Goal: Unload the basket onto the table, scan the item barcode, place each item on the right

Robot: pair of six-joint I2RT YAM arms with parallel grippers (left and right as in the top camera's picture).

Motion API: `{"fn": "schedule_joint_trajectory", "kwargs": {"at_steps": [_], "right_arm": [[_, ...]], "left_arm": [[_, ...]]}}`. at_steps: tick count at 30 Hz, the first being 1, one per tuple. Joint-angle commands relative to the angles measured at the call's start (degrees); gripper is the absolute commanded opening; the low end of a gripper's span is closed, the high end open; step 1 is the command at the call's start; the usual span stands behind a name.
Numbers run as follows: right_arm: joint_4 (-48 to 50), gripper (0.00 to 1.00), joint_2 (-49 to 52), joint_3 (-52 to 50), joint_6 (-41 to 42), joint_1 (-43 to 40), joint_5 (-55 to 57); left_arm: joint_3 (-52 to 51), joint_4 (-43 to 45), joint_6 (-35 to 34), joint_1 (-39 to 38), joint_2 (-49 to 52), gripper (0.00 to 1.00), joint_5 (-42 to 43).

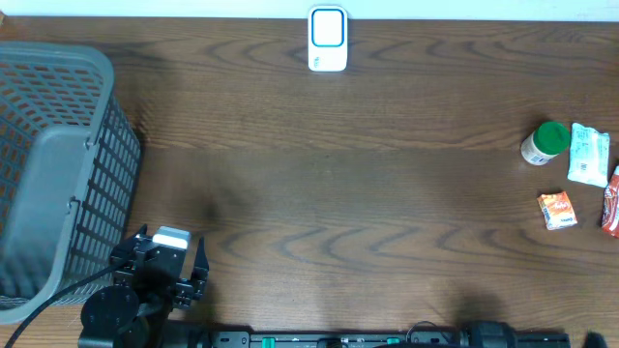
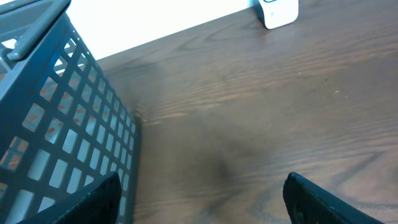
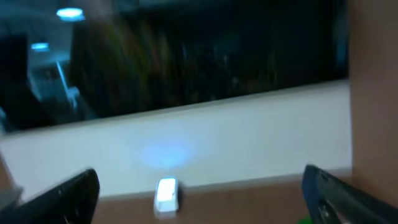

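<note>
The white barcode scanner [image 1: 328, 39] with a blue-ringed face stands at the table's far edge, centre. It also shows in the left wrist view as the scanner [image 2: 277, 12] and, blurred, in the right wrist view as the scanner [image 3: 166, 194]. Items lie at the far right: a green-capped bottle [image 1: 545, 143], a white packet [image 1: 589, 155], an orange packet [image 1: 557, 209] and a red packet [image 1: 611, 201]. My left gripper [image 1: 169, 246] sits at the front left beside the basket, open and holding nothing [image 2: 202, 186]. My right gripper [image 3: 200, 177] is open and holds nothing, far from the scanner.
A large grey mesh basket [image 1: 58, 164] fills the left side; its wall [image 2: 68, 124] is right beside my left fingers. The right arm's base [image 1: 484, 336] lies along the front edge. A pale wall rises behind the table.
</note>
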Motion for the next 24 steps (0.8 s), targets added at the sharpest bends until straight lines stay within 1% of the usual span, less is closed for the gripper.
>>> {"fn": "schedule_joint_trajectory", "kwargs": {"at_steps": [1,4,5,6,12,15,19,20,24], "right_arm": [[5.7,0.99,-2.6,-5.9,-7.0,0.8,1.1],[13.1,0.99,-5.4,-12.5,-6.9,0.8,-0.6],[18.9,0.99,-7.3,-18.0,-6.9,0.8,-2.2],[22.2,0.99,-8.2,-21.1,-6.7,0.8,-2.7],[36.5,0.99,-11.3,-37.3,-6.7,0.8,-5.5],[44.8,0.99,-13.9,-48.5,-5.6,0.8,-5.9],[54.4,0.99,-18.6,-60.9,-5.6,0.8,-5.8],[59.6,0.99,-18.4,-65.8,-5.6,0.8,-5.8],[65.4,0.99,-18.6,-74.1,-4.3,0.7,-5.9]], "left_arm": [[0.2,0.1,0.3,0.2,-0.1,0.84,-0.5],[0.2,0.1,0.3,0.2,-0.1,0.84,-0.5],[0.2,0.1,0.3,0.2,-0.1,0.84,-0.5],[0.2,0.1,0.3,0.2,-0.1,0.84,-0.5],[0.2,0.1,0.3,0.2,-0.1,0.84,-0.5],[0.2,0.1,0.3,0.2,-0.1,0.84,-0.5],[0.2,0.1,0.3,0.2,-0.1,0.84,-0.5],[0.2,0.1,0.3,0.2,-0.1,0.84,-0.5],[0.2,0.1,0.3,0.2,-0.1,0.84,-0.5]]}}
